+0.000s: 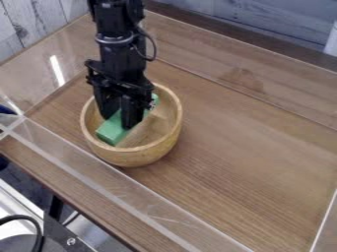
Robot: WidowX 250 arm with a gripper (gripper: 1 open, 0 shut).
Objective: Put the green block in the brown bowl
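Block held inside the bowl, not yet let go

The green block (121, 126) sits tilted within the brown bowl (148, 148); if released carelessly it could tip against the wall or catch on a finger as the arm lifts. The gripper (122, 111) points straight down, jaws clenched on the block's middle

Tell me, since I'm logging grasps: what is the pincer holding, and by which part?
The pincer is shut on the green block, gripping its middle, inside the brown bowl.
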